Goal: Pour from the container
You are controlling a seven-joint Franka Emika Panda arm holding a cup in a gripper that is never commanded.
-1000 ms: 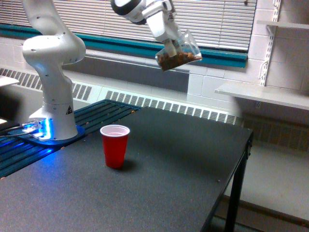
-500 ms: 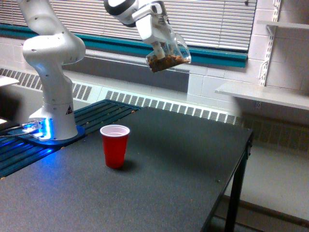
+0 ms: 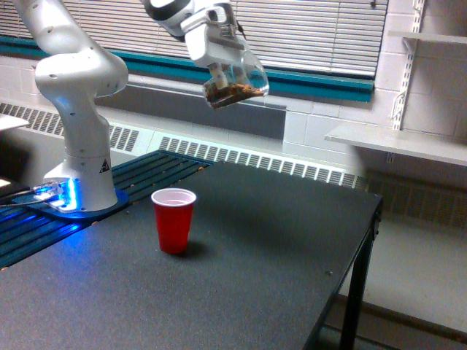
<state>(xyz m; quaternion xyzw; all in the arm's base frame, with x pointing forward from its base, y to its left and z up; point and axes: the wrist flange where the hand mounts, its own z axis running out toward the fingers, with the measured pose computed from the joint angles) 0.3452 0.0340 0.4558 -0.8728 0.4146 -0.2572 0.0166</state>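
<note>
The jar [image 3: 237, 79] hangs high above the worktop [image 3: 241, 270], clamped in the gripper [image 3: 219, 71], whose jaws are closed on its upper part; how tightly they bite cannot be made out. It is clear-walled and tilted, its mouth turned toward the exterior view's right, with brown almonds [image 3: 225, 92] heaped along its lower side and none spilling. Below it and toward the exterior view's left, a red cup [image 3: 174, 219] stands upright on the dark worktop, its mouth open and its pale inside showing nothing in it. The jar is well apart from the cup, up in front of the blinds [image 3: 321, 33]. The arm's white base [image 3: 82, 171] sits at the worktop's left end on a slatted, blue-lit section. The rest of the dark surface lies bare around the cup, running to the right edge, where a black leg [image 3: 356, 299] drops to the floor. Beyond that edge, white shelves [image 3: 398, 142] are fixed to the wall.
</note>
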